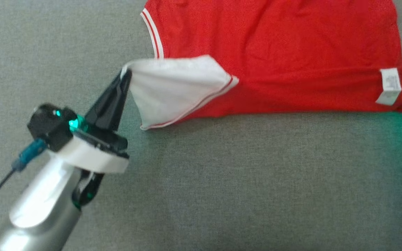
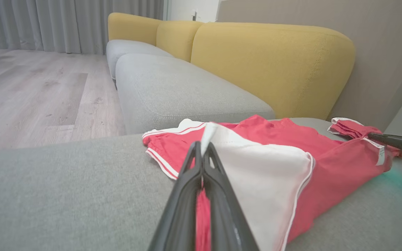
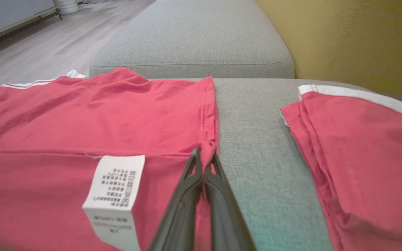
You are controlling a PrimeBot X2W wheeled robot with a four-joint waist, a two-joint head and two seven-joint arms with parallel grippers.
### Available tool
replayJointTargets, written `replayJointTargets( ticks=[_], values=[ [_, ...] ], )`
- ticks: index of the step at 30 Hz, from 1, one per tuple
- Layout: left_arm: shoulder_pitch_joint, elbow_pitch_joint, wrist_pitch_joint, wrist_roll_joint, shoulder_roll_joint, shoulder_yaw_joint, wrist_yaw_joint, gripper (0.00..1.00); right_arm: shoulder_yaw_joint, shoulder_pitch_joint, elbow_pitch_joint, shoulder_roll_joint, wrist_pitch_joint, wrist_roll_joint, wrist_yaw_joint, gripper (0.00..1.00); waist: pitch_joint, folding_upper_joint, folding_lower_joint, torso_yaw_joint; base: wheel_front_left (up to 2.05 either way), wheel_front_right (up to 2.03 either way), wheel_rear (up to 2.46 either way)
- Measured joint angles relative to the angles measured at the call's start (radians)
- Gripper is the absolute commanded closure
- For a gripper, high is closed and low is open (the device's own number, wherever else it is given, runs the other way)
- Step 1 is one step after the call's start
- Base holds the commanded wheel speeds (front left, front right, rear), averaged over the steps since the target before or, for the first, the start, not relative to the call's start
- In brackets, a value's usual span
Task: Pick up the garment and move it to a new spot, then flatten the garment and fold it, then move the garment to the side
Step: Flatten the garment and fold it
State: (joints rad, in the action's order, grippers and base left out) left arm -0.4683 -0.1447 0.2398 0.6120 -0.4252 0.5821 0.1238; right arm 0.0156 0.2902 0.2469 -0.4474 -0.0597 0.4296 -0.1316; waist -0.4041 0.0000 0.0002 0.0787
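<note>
On the grey woven sofa seat cushion point(image 1: 222, 181), the red short-sleeved garment with white striped trim point(image 1: 274, 52) lies spread across the far half of the head view. Most of its body is flat, with only soft creases.

The left gripper point(image 1: 125, 75) is at the garment's near left corner. Its two dark fingers are pressed together on the tip of a white cloth flap edged with a thin red line point(image 1: 173, 87), and they hold it just off the cushion. The right gripper point(image 3: 205, 153) is at the near right corner, its fingers closed on the red hem just right of the white printed care label point(image 1: 389, 85).

The label faces up and a straight crease runs from flap to label. This suggests the near edge is turned over, so the inside shows.

I judge the pick-up and relocation done and the flattening largely done. The fold appears to be well under way, with both near corners gripped. What remains is laying that edge down and letting go, any further folds, and moving the garment aside.

In the right wrist view, more red cloth with a white band point(image 3: 358, 139) lies to the right across a bare strip of cushion. I cannot tell whether it belongs to this garment.
</note>
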Motion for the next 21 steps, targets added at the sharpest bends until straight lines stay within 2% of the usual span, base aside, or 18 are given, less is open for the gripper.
replayJointTargets(
  ticks=[10, 15, 16, 17, 18, 19, 21],
  values=[
    [-0.143, -0.109, 0.012, -0.021, 0.002, 0.062, 0.008, 1.00, -0.026, 0.105, 0.070, 0.000, 0.025, -0.019, 0.000, 0.98, -0.050, 0.0000, -0.0001, -0.011, 0.00, 0.00, 0.00],
    [-0.156, -0.138, 0.012, -0.011, 0.006, 0.070, 0.008, 1.00, -0.041, 0.141, 0.107, 0.005, 0.038, -0.030, 0.000, 0.56, -0.062, 0.0000, -0.0002, -0.017, 0.00, 0.00, 0.00],
    [-0.163, -0.144, 0.012, -0.012, 0.006, 0.070, 0.008, 1.00, -0.043, 0.150, 0.116, 0.006, 0.044, -0.031, 0.000, 0.08, -0.063, 0.0000, -0.0002, -0.017, 0.00, 0.00, 0.00],
    [-0.169, -0.147, 0.012, -0.017, 0.006, 0.070, 0.008, 1.00, -0.044, 0.157, 0.123, 0.007, 0.050, -0.034, 0.000, 0.00, -0.064, 0.0000, -0.0001, -0.017, 0.00, 0.00, 0.00],
    [-0.174, -0.152, 0.012, -0.020, 0.008, 0.070, 0.008, 1.00, -0.045, 0.164, 0.126, 0.008, 0.063, -0.035, 0.000, 0.00, -0.064, 0.0000, -0.0002, -0.016, 0.00, 0.00, 0.00],
    [-0.180, -0.161, 0.012, -0.025, 0.011, 0.070, 0.008, 0.89, -0.045, 0.171, 0.131, 0.009, 0.076, -0.038, 0.000, 0.00, -0.063, 0.0000, -0.0002, -0.016, 0.00, 0.00, 0.00],
    [-0.183, -0.181, 0.012, -0.032, 0.021, 0.067, 0.008, 0.00, -0.048, 0.177, 0.136, 0.010, 0.101, -0.047, 0.000, 0.00, -0.059, 0.0000, -0.0002, -0.015, 0.00, 0.00, 0.00]
  ],
)
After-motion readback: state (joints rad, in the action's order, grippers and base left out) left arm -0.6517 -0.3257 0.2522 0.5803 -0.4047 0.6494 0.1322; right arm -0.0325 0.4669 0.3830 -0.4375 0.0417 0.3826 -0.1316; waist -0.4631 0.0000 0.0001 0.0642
